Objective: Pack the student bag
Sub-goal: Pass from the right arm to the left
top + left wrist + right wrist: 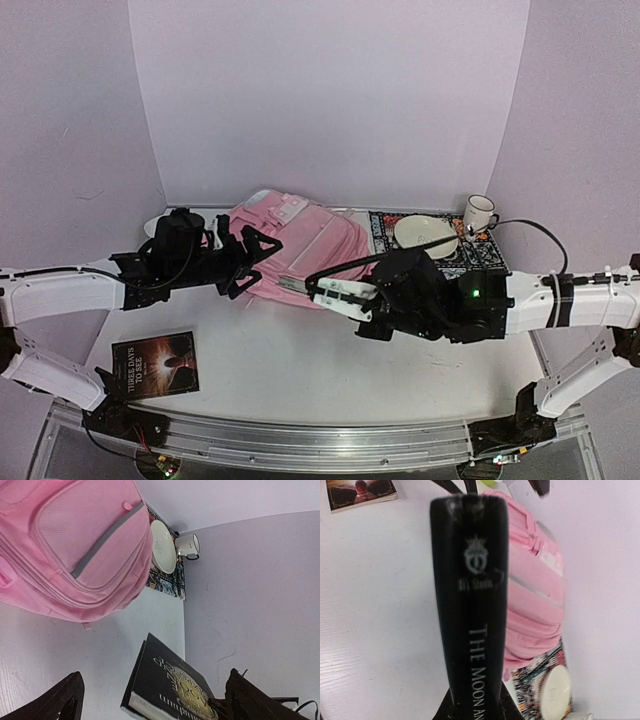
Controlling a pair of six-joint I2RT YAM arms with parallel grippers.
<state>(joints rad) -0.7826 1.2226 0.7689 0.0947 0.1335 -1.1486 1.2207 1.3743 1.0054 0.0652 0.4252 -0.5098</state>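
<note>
While gripping the black book (470, 605) in the right jaws, left jaws released and empty, hovered beside the student bag (310, 240) at the back of the counter (280, 370), likely needing its opening parted before sliding the book in.

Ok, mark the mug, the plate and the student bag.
mug (479, 212): top external view, white body
plate (423, 231): top external view, bare centre
student bag (320, 236): top external view, pink front panel

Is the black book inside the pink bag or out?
Out: the right hand grips the black book by its spine, outside the student bag.
</note>
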